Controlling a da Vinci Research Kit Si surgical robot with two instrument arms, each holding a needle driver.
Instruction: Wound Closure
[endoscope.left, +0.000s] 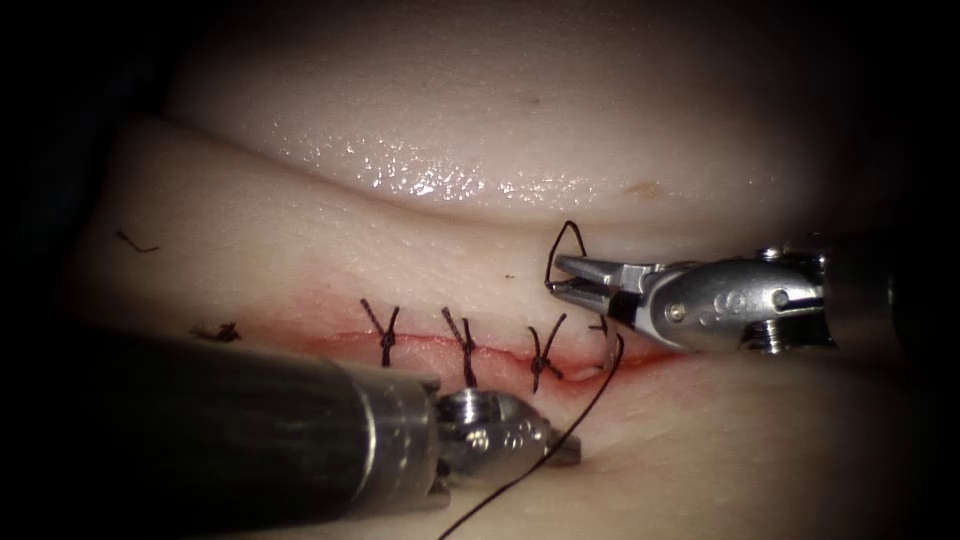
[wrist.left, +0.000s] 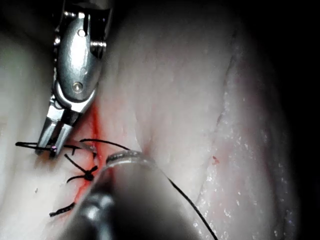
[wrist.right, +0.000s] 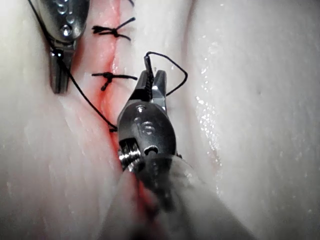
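Tissue (endoscope.left: 500, 120): pale pork belly with a horizontal cut (endoscope.left: 500, 345) rimmed by red fluid (endoscope.left: 640, 360).

Stitches (endoscope.left: 465, 345): three knotted stitches crossed the cut, side by side, their short ends standing up on the far side. A fourth crossing lay at the cut's right end, just beside the right tool.

Right tool (endoscope.left: 552, 277): entered from the right and lay on the far side of the cut, above its right end. Its jaws were parted, with the thread (endoscope.left: 590, 400) at their tips; a small loop (endoscope.left: 566, 240) of thread rose above the tips. In the right wrist view the same tool (wrist.right: 152, 75) had its jaws apart at the thread, with the loop (wrist.right: 175, 67) arching out to one side.

Left tool (endoscope.left: 565, 452): lay on the near side of the cut, below the middle stitches. The thread ran from the cut's right end down past its tip and off the lower edge. Whether the jaws were closed on the thread could not be told. In the right wrist view the thread passed along this tool (wrist.right: 60, 80).

Needle: location could not be told.

Loose thread scraps (endoscope.left: 215, 330): lay on the tissue left of the stitches.
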